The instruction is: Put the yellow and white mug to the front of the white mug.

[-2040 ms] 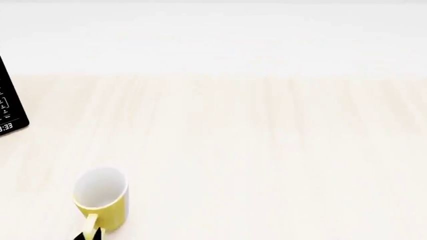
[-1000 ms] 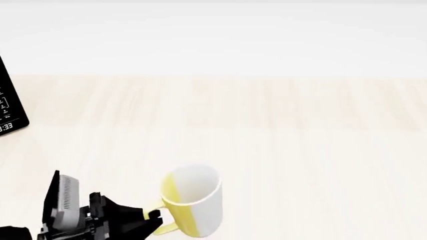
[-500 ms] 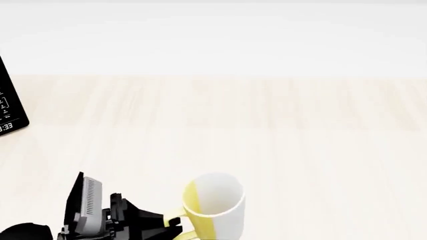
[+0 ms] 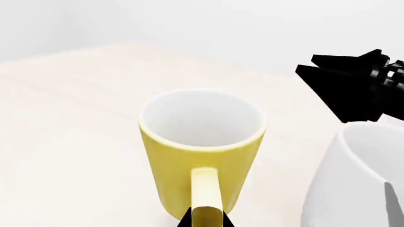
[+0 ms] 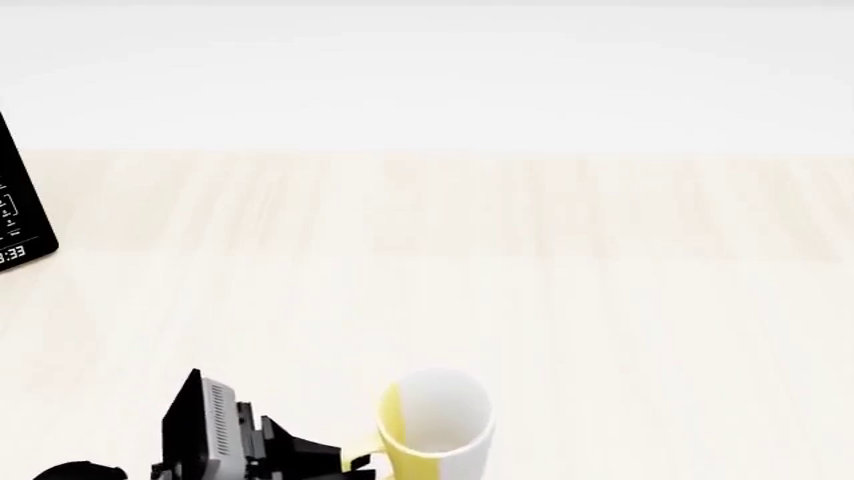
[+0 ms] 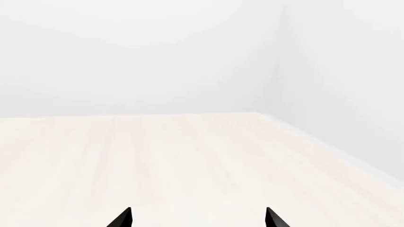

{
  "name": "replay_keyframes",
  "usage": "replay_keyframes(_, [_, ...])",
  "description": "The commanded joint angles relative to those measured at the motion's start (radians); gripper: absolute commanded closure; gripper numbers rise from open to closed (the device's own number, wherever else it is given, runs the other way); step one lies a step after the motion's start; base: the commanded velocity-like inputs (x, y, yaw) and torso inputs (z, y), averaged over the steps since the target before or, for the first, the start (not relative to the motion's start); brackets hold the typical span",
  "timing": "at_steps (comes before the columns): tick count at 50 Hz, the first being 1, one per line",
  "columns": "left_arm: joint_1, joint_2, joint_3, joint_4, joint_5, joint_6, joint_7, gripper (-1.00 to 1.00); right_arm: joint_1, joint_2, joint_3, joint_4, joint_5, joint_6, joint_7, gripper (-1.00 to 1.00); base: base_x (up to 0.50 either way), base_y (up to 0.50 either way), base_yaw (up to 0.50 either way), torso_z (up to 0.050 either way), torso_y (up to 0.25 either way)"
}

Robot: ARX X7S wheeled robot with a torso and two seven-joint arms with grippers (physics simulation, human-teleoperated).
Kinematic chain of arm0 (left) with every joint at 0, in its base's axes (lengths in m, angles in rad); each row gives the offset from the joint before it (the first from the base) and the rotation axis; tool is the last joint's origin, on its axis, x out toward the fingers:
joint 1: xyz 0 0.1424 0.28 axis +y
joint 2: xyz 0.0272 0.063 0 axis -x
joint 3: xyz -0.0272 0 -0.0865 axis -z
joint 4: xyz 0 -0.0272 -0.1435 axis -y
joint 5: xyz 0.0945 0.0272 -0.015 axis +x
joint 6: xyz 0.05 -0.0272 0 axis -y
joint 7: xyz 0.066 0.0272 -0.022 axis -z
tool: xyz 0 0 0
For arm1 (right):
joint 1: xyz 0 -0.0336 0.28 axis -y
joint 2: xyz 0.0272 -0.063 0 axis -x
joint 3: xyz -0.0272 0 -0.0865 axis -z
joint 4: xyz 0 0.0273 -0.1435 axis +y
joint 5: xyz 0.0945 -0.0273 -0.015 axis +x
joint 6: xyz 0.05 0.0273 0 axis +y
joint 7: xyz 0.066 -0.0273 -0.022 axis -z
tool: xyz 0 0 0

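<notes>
The yellow and white mug (image 4: pixel 200 156) stands upright in the left wrist view, yellow side and yellow handle (image 4: pixel 205 189) toward the camera. My left gripper (image 4: pixel 205 221) is shut on that handle. In the head view the mug (image 5: pixel 438 425) sits at the bottom edge, with my left gripper (image 5: pixel 344 462) at its left. The white mug (image 4: pixel 363 182) shows only in the left wrist view, close beside the yellow and white mug; it is out of the head view. My right gripper (image 6: pixel 197 218) is open and empty over bare table; its black fingers (image 4: pixel 344 85) show beyond the white mug.
A black panel with white digits (image 5: pixel 20 205) stands at the far left of the pale wooden table (image 5: pixel 534 280). A white wall runs behind the table, and the table's right edge (image 6: pixel 328 146) meets another white wall.
My left gripper took the mug by its handle, turned it and carried it to the right, then slightly toward the head view's bottom edge.
</notes>
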State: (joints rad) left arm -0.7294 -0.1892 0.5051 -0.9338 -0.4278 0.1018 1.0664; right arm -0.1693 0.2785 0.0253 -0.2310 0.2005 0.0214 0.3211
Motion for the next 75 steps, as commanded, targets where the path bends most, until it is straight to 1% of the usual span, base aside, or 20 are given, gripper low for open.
replay_keyframes(1, [-0.025, 0.036, 0.013, -0.12, 0.037, 0.084, -0.005, 1.0, -0.003, 0.004, -0.002, -0.006, 0.003, -0.002, 0.004, -1.0, 0.0, 0.0, 0.0, 0.0, 0.0])
replay_keyframes(4, [-0.027, 0.04, 0.016, -0.131, 0.042, 0.093, -0.007, 1.0, -0.002, 0.005, -0.002, -0.003, 0.005, -0.003, 0.004, -1.0, 0.0, 0.0, 0.0, 0.0, 0.0])
replay_keyframes(16, [-0.065, 0.071, 0.024, -0.273, 0.065, 0.177, -0.003, 1.0, -0.002, 0.007, -0.005, 0.0, 0.008, -0.007, 0.007, -1.0, 0.0, 0.0, 0.0, 0.0, 0.0])
replay_keyframes(22, [-0.081, 0.092, 0.025, -0.368, 0.084, 0.25, 0.0, 1.0, -0.001, 0.008, -0.007, 0.001, 0.008, -0.008, 0.008, -1.0, 0.0, 0.0, 0.0, 0.0, 0.0])
replay_keyframes(45, [-0.05, 0.101, -0.083, -0.374, 0.236, 0.284, -0.024, 1.0, 0.001, 0.014, -0.017, 0.004, 0.01, -0.008, 0.013, -1.0, 0.0, 0.0, 0.0, 0.0, 0.0])
replay_keyframes(46, [-0.046, 0.101, -0.085, -0.374, 0.247, 0.307, -0.038, -1.0, 0.001, 0.014, -0.018, 0.005, 0.011, -0.009, 0.013, -1.0, 0.0, 0.0, 0.0, 0.0, 0.0])
replay_keyframes(48, [-0.048, 0.102, -0.092, -0.374, 0.252, 0.289, -0.018, -1.0, 0.001, 0.015, -0.018, 0.006, 0.011, -0.009, 0.013, -1.0, 0.0, 0.0, 0.0, 0.0, 0.0])
replay_keyframes(62, [-0.045, 0.106, -0.138, -0.372, 0.268, 0.301, 0.026, -1.0, 0.002, 0.018, -0.022, 0.008, 0.014, -0.011, 0.016, -1.0, 0.0, 0.0, 0.0, 0.0, 0.0])
replay_keyframes(64, [-0.047, 0.105, -0.15, -0.371, 0.256, 0.295, 0.052, -1.0, 0.002, 0.018, -0.022, 0.01, 0.015, -0.012, 0.017, -1.0, 0.0, 0.0, 0.0, 0.0, 0.0])
replay_keyframes(66, [-0.053, 0.104, -0.177, -0.366, 0.219, 0.274, 0.106, -1.0, 0.002, 0.018, -0.022, 0.011, 0.016, -0.013, 0.018, -1.0, 0.0, 0.0, 0.0, 0.0, 0.0])
replay_keyframes(67, [-0.053, 0.103, -0.182, -0.362, 0.213, 0.273, 0.11, -1.0, 0.002, 0.018, -0.023, 0.012, 0.016, -0.013, 0.018, -1.0, 0.0, 0.0, 0.0, 0.0, 0.0])
replay_keyframes(70, [-0.042, 0.096, -0.182, -0.33, 0.212, 0.257, 0.11, -1.0, 0.005, 0.019, -0.025, 0.015, 0.016, -0.014, 0.017, -1.0, 0.0, 0.0, 0.0, 0.0, 0.0])
replay_keyframes(75, [0.01, 0.066, -0.196, -0.171, 0.165, 0.153, 0.146, -1.0, 0.005, 0.02, -0.027, 0.013, 0.016, -0.013, 0.02, -1.0, 0.0, 0.0, 0.0, 0.0, 0.0])
